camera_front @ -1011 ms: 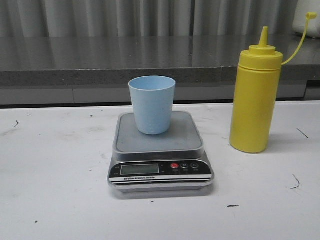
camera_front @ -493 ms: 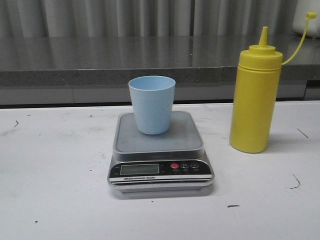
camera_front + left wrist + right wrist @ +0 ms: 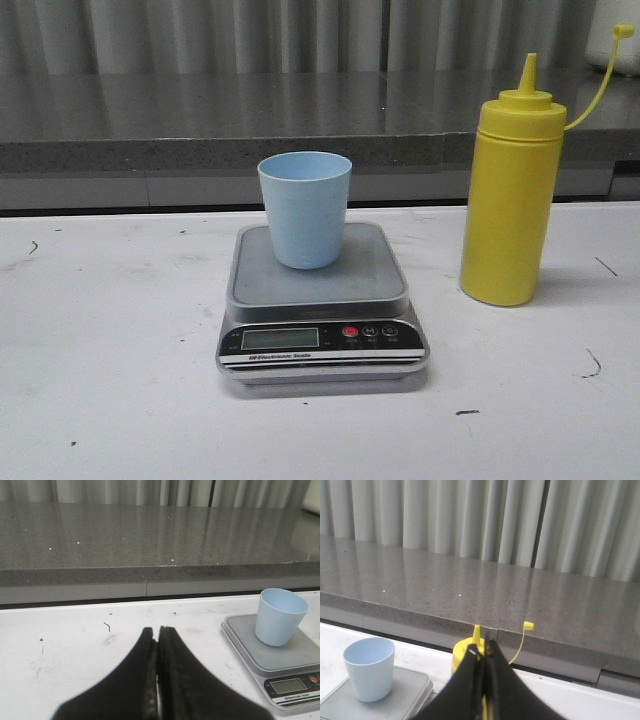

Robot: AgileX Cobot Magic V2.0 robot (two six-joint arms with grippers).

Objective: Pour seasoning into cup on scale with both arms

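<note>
Nothing is moving: cup point(image 3: 304, 208) upright on scale point(image 3: 320, 300), bottle point(image 3: 509, 190) standing apart on worktop point(image 3: 110, 350). Left gripper point(image 3: 158, 635) and right gripper point(image 3: 483, 652) both pressed closed, empty.

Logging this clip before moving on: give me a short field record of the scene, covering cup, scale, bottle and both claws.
cup: small pale blue plastic tumbler, upright on the scale platform
scale: flat silver-grey digital kitchen scale, on the white table
bottle: tall yellow plastic squeeze bottle, upright on the table, right of the scale, tip-cap off the nozzle
left claw: shut, empty
right claw: shut, empty
pouring: over
</note>
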